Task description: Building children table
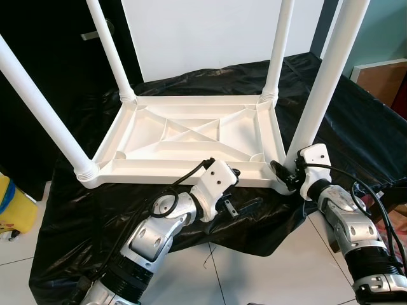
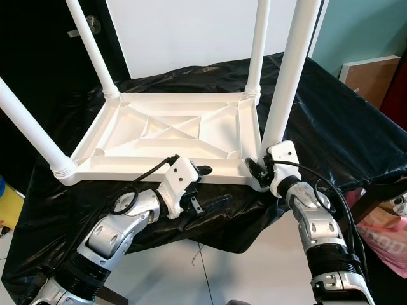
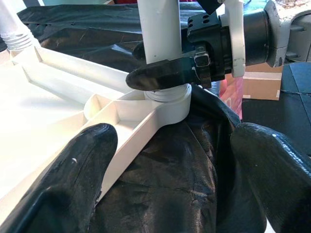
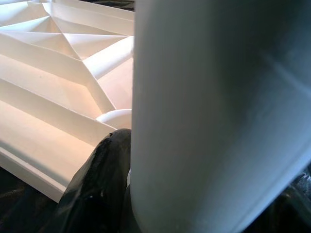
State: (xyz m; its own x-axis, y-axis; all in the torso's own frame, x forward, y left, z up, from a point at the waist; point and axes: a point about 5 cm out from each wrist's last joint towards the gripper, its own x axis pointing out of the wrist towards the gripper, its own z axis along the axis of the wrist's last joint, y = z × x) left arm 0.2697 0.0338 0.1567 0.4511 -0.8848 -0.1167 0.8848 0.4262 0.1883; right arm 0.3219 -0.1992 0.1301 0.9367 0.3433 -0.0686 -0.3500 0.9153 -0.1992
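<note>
The white tabletop [image 1: 184,136] lies upside down across the middle of the frame on a black plastic sheet [image 1: 356,127], its ribbed underside up, with four white legs rising from its corners. The step in hand appears to be seating the near-right leg [image 1: 321,82], which slants from the lower right centre up to the top right edge. The right gripper [image 1: 284,176] is clamped around the very base of that leg, just above the corner socket [image 3: 170,99]; in the left wrist view one black finger [image 3: 163,75] crosses the front of the leg. The left gripper [image 1: 245,206] sits below the tabletop's near edge at lower centre, fingers spread wide and holding nothing, one pad just beside the rim. To do this well, the leg should be kept in line with the socket while pressed or turned home, as a tilt could jam it. The left gripper would do best bracing the rim, since the slick sheet may let the tabletop slide.
</note>
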